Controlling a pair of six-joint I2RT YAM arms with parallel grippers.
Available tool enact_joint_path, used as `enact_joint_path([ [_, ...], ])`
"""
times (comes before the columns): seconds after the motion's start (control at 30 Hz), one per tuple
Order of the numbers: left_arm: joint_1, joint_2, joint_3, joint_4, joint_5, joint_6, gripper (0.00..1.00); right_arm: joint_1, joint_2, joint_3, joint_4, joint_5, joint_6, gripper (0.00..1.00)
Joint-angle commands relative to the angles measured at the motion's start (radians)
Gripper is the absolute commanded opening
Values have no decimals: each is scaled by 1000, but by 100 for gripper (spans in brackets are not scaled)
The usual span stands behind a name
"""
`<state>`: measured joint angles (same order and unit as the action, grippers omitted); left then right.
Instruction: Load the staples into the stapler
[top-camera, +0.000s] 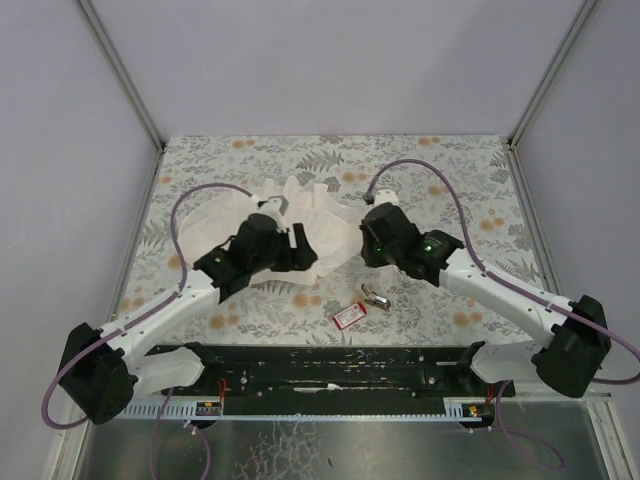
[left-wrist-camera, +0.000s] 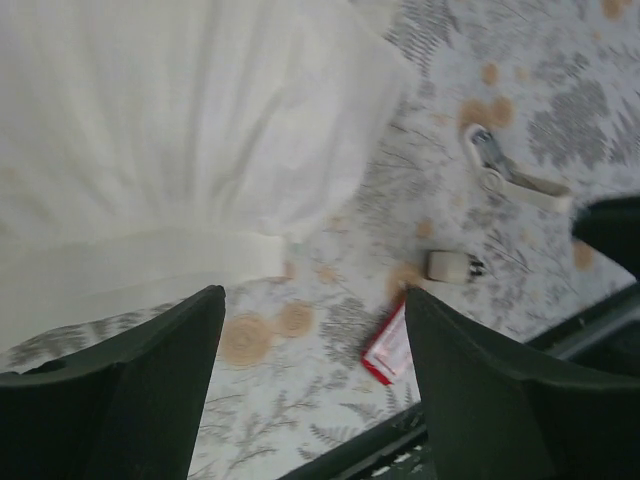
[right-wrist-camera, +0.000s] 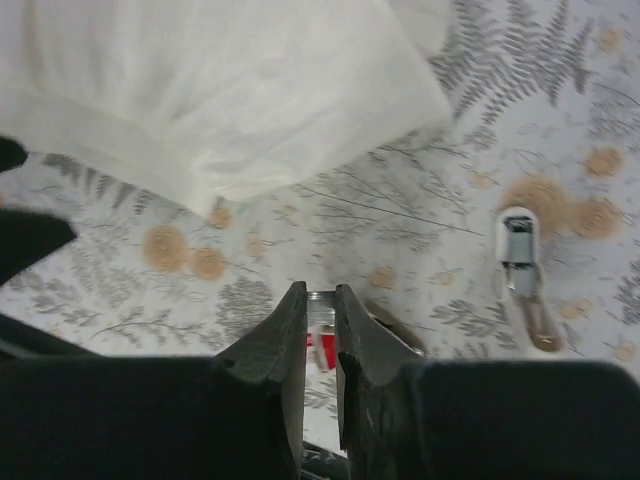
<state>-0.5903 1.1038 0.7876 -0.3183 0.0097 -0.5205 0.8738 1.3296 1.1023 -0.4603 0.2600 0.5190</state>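
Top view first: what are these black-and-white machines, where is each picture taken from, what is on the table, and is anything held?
Those are robot arms, a left arm and a right arm, bolted at the near edge of the table. The top view comes from a fixed camera above and behind them. The other two pictures come from a camera on each wrist, looking past that arm's own two fingers. On the patterned table lie a white cloth, a small stapler and a red box. The left gripper is open by the cloth and holds nothing. The right gripper is shut. A silvery sliver shows between its tips, but I cannot tell whether it is pinched there.
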Motion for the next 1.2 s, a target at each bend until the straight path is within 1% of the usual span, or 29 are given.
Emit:
enact_joint_path([
  [0.0,-165,91,-10,241,15,-118,72,-141,-72,-111,-6,-87,-58,19],
  [0.1,-237,199,11,323,52,-154,72,-223,-115,-172,15,-140,-63,19],
  [0.13,-251,249,22,336,56,-161,72,-252,-125,-187,16,-153,-65,19],
  [0.27,-291,370,76,361,62,-161,73,-319,-172,-236,33,-200,-65,19],
  [0.4,-302,448,119,365,80,-144,73,-346,-198,-260,35,-228,-68,19],
  [0.53,-308,493,152,369,99,-130,72,-350,-209,-273,35,-232,-68,19],
  [0.67,-318,534,181,359,118,-127,67,-355,-211,-278,37,-235,-67,19],
  [0.87,-342,569,200,333,106,-132,54,-360,-216,-280,37,-237,-71,19],
  [0.93,-348,575,203,321,96,-136,51,-361,-218,-280,36,-237,-73,19],
  [1.03,-353,579,204,311,81,-136,50,-363,-223,-282,33,-239,-76,19],
  [1.17,-357,581,203,311,82,-136,42,-362,-230,-287,25,-243,-91,20],
])
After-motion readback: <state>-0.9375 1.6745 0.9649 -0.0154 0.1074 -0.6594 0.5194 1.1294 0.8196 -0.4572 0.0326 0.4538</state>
